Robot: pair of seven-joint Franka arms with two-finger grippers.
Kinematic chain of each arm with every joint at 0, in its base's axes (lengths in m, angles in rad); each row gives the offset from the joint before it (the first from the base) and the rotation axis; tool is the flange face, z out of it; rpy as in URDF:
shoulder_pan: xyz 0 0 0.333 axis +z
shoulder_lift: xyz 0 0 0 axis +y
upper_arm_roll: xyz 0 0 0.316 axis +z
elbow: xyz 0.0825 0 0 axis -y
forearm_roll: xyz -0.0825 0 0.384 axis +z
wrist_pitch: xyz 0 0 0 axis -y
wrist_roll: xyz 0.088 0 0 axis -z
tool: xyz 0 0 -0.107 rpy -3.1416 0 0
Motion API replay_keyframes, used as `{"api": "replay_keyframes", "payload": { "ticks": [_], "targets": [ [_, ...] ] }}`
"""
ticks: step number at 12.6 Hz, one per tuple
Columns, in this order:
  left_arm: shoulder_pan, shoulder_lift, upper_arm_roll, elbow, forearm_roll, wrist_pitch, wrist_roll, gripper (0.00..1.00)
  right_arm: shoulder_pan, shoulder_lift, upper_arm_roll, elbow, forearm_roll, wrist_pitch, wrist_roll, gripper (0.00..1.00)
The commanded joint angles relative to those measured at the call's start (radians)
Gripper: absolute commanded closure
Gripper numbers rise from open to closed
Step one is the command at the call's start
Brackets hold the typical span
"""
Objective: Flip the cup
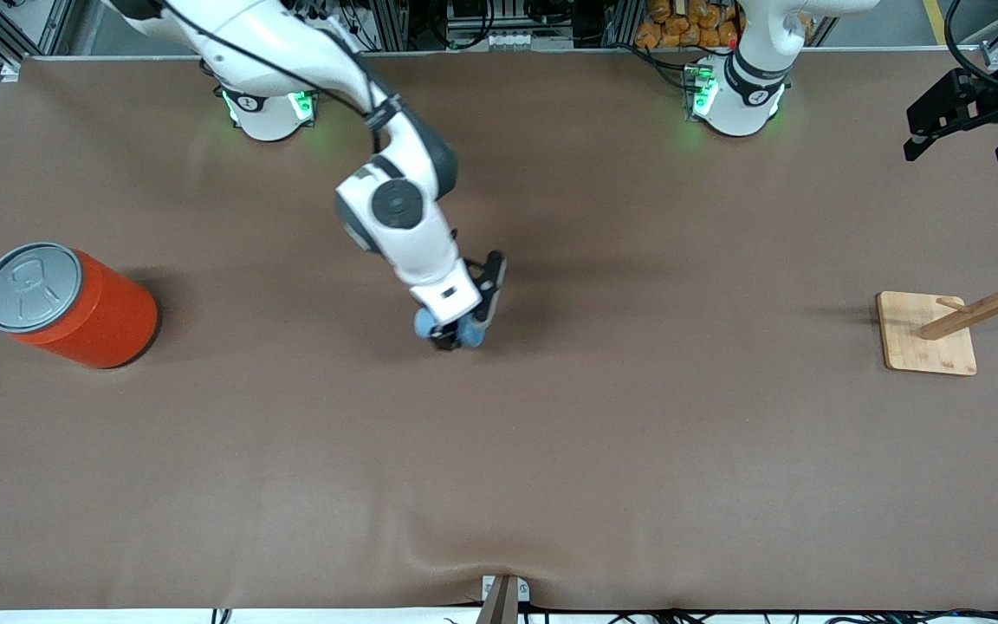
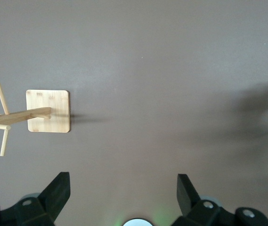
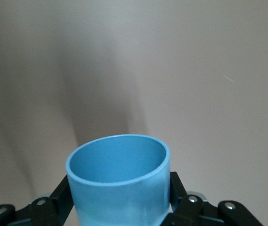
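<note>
1. Right gripper: fingers clamped on the small light-blue handleless plastic cup, over the middle of the brown table; the cup's open mouth faces toward the wrist.
2. Left gripper: fingers spread apart, holding nothing; this arm waits above its own end of the table.
3. Wooden peg rack on a square base: beneath the left gripper's end.
4. Orange cylindrical can with grey pull-tab lid: at the right arm's end.

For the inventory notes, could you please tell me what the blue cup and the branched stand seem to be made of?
The cup looks like matte plastic: even light blue, a smooth thin rim, no shine. The stand looks like unpainted pale wood, possibly bamboo: faint grain on its square base.
</note>
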Motion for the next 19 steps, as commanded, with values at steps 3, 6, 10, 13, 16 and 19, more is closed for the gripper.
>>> {"api": "replay_keyframes", "payload": {
  "ticks": [3,6,10,13,16,19],
  "targets": [
    [0.007,-0.002,-0.003,0.006,-0.009,-0.014,0.016,0.0,0.117,0.102,-0.018,0.039,-0.126,0.1,-0.017,0.63],
    [0.007,-0.004,-0.003,0.006,-0.01,-0.014,0.017,0.0,0.119,0.111,-0.018,0.042,-0.126,0.103,-0.008,0.0],
    [0.007,-0.005,-0.003,0.006,-0.009,-0.015,0.017,0.0,0.117,0.09,-0.018,0.079,-0.114,0.068,0.101,0.0],
    [0.006,-0.004,-0.003,0.006,-0.009,-0.015,0.016,0.0,0.094,0.025,-0.012,0.143,-0.102,-0.117,0.202,0.0],
    [0.006,-0.004,-0.003,0.006,-0.013,-0.014,0.014,0.0,0.056,-0.054,-0.019,0.188,-0.024,-0.325,0.355,0.0],
    [0.006,-0.005,-0.006,0.004,-0.014,-0.014,0.014,0.0,-0.057,-0.134,-0.027,0.187,-0.022,-0.432,0.44,0.0]
  ]
}}
